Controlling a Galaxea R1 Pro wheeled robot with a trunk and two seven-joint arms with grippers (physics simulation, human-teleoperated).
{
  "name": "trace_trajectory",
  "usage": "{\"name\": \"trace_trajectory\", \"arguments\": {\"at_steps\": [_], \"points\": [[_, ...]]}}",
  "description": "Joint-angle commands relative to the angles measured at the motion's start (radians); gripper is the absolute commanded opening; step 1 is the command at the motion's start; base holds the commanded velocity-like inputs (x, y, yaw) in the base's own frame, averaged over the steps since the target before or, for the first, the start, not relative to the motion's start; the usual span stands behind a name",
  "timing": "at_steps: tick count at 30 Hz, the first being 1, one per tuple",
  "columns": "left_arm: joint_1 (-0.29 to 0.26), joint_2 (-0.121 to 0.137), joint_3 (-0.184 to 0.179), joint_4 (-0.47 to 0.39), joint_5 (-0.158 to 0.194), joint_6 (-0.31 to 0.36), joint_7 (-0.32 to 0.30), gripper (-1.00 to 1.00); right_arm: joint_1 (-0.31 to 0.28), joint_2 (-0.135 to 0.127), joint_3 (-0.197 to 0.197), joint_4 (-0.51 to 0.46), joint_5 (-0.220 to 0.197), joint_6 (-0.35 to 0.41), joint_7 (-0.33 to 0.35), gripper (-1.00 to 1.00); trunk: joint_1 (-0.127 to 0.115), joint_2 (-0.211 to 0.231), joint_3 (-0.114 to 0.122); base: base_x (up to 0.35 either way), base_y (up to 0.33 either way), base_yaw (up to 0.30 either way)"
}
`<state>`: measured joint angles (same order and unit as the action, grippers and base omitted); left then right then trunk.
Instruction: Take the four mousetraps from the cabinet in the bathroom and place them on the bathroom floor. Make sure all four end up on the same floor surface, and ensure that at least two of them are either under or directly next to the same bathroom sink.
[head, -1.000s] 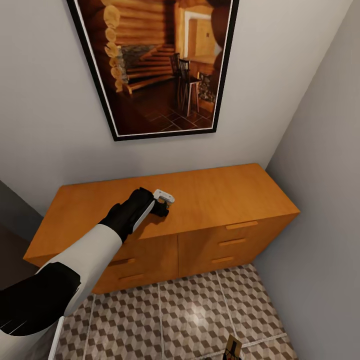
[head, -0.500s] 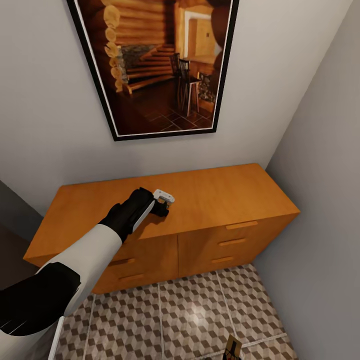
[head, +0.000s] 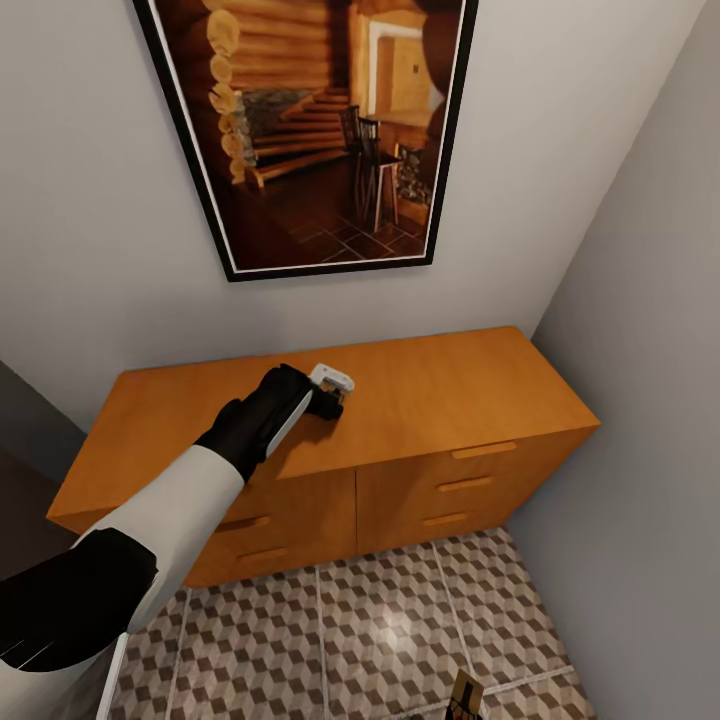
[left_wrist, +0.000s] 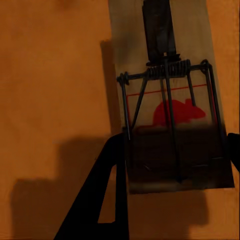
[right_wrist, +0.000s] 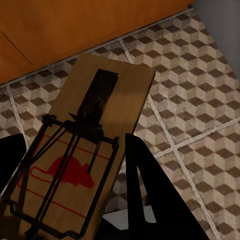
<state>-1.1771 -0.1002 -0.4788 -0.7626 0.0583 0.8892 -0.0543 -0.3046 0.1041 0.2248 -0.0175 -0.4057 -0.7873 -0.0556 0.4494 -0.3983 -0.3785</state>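
Nearest the robot, the right gripper (right_wrist: 75, 200) has its fingers (right_wrist: 145, 190) clamped on a mousetrap (right_wrist: 87, 145), holding it above the tiled floor (right_wrist: 200, 100) just in front of the cabinet's drawers. In the head view that trap's tip (head: 465, 695) peeks in at the lower edge, over the cube-pattern tiles (head: 380, 630).

Farther out, the left arm reaches over the cabinet (head: 450, 400), and the left gripper (head: 330, 398) hangs just above its top surface. The left wrist view shows a second mousetrap (left_wrist: 170, 100) between the dark fingers (left_wrist: 107, 190), which flank its near end and seem closed on it; the shadow cast on the orange wood suggests it is lifted slightly off the top.

Behind the cabinet a framed picture (head: 310, 130) hangs on the wall.

Judging by this, two traps are in hand and none can be seen lying on the floor yet. Setting them down, fetching the other two, and putting at least two by the sink appear to remain.
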Motion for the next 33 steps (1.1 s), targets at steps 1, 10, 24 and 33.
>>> {"name": "trace_trajectory", "arguments": {"at_steps": [1, 10, 24, 33], "points": [[-0.001, 0.001, -0.002, -0.016, 0.005, 0.007, 0.002, -1.0, -0.001, 0.0, 0.008, 0.001, -0.004, -0.003, -0.006, -1.0, 0.001, -0.002, -0.002, 0.0, 0.0, 0.0], [-0.001, 0.001, -0.001, -0.164, 0.006, 0.076, 0.002, -1.0, -0.001, 0.0, 0.008, 0.001, -0.004, -0.003, -0.006, -1.0, 0.001, -0.002, -0.002, 0.0, 0.0, 0.0], [-0.001, 0.008, -0.003, -0.233, 0.009, 0.116, 0.002, -1.0, -0.001, 0.0, 0.008, 0.001, -0.004, -0.003, -0.006, -1.0, 0.001, -0.002, -0.002, -0.102, -0.004, 0.0], [-0.001, 0.007, -0.003, -0.187, 0.009, 0.114, 0.002, -1.0, -0.001, 0.0, 0.008, 0.001, -0.004, -0.003, -0.006, -1.0, 0.001, -0.002, -0.002, -0.329, -0.068, 0.0]]}}
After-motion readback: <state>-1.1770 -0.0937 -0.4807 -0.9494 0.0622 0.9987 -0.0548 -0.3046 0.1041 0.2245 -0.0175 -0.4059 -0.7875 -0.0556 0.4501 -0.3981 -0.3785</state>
